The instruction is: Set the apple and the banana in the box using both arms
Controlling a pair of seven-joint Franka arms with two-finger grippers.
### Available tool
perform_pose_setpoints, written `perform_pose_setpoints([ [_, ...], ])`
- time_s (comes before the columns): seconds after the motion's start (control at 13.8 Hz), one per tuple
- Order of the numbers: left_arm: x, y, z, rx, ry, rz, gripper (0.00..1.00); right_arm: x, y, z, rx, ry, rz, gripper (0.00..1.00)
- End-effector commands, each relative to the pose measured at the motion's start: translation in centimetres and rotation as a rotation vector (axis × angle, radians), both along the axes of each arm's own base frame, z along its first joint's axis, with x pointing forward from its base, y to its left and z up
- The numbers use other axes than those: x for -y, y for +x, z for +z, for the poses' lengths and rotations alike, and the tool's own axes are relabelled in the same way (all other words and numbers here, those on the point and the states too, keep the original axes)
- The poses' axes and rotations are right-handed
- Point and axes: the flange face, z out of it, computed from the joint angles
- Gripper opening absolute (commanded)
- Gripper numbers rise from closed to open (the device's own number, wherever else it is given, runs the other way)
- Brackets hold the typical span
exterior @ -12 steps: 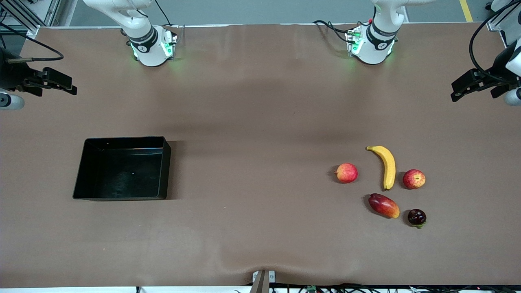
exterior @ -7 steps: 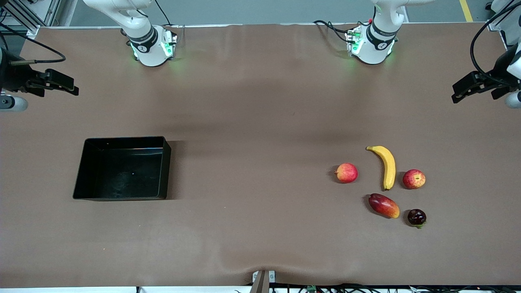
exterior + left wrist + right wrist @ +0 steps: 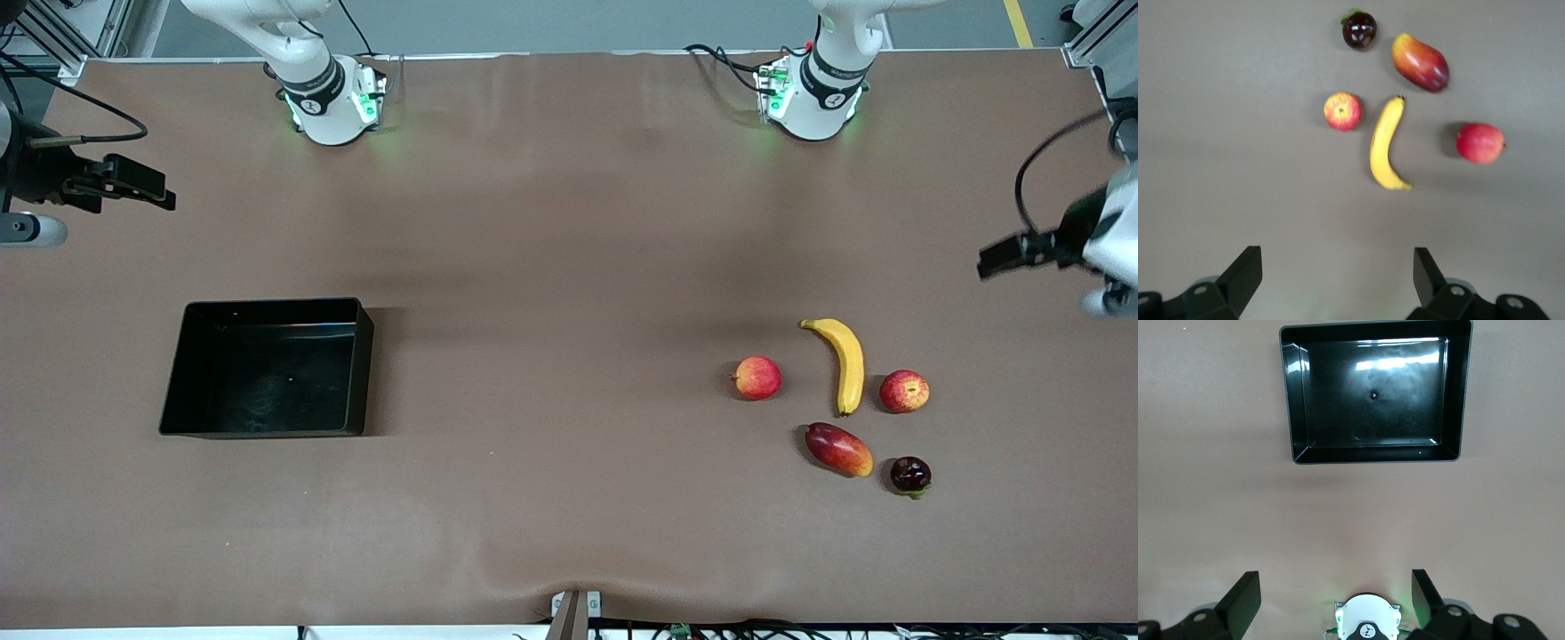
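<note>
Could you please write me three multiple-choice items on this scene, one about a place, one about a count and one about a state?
1. Where does the banana lie?
A. in the box
B. between two round red fruits
C. beside the right arm's base

2. How many fruits are on the table?
A. three
B. five
C. seven

3. What is the state of the box?
A. empty
B. holding the apple
C. tipped on its side

Answers:
1. B: the apple and a pinkish-red fruit flank it.
2. B: those three plus a mango and a dark fruit.
3. A: its black floor shows bare in the right wrist view, upright.
</note>
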Motion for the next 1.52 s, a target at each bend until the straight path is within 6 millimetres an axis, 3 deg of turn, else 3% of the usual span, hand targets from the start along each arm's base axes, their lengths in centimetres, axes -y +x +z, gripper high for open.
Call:
perform_pose_setpoints([
  [0.0,-1.0,0.2,-5.0,0.05,0.015,-0.008,1.0,0.2,-0.2,0.1,0.001,-0.008,-0.003,1.0],
  [0.29,-1.9,0.3,-14.2,0.134,0.005,-0.005,1.0,0.3,-0.2,-0.1,-0.002,-0.008,-0.003,1.0],
  [0.51,-4.1,1.7,-20.9,0.158,-0.008,0.023,1.0,0.5,0.0,-0.3,-0.004,-0.008,-0.008,1.0],
  [0.65,-6.4,3.0,-25.0,0.205,-0.017,0.039,1.0,0.8,0.2,-1.6,-0.019,-0.008,-0.013,1.0],
  [0.72,-5.8,3.4,-26.9,0.206,-0.025,0.032,1.0,1.7,0.2,-2.2,-0.024,-0.008,-0.031,1.0],
  [0.94,-6.0,4.4,-30.1,0.211,-0.039,0.041,1.0,5.0,0.1,-2.2,-0.016,0.007,-0.034,1.0],
  [1.01,-5.6,4.7,-30.4,0.211,-0.043,0.039,1.0,5.9,0.1,-2.1,-0.007,0.012,-0.033,1.0],
  [1.3,-5.2,4.8,-32.4,0.184,-0.053,0.042,1.0,5.6,0.3,-1.8,0.018,0.013,-0.022,1.0],
  [1.37,-5.0,4.7,-33.2,0.174,-0.056,0.04,1.0,5.7,0.8,-2.1,0.032,0.012,-0.024,1.0],
  [1.44,-5.0,4.6,-33.7,0.166,-0.057,0.04,1.0,5.8,1.6,-3.9,0.026,0.013,-0.025,1.0],
])
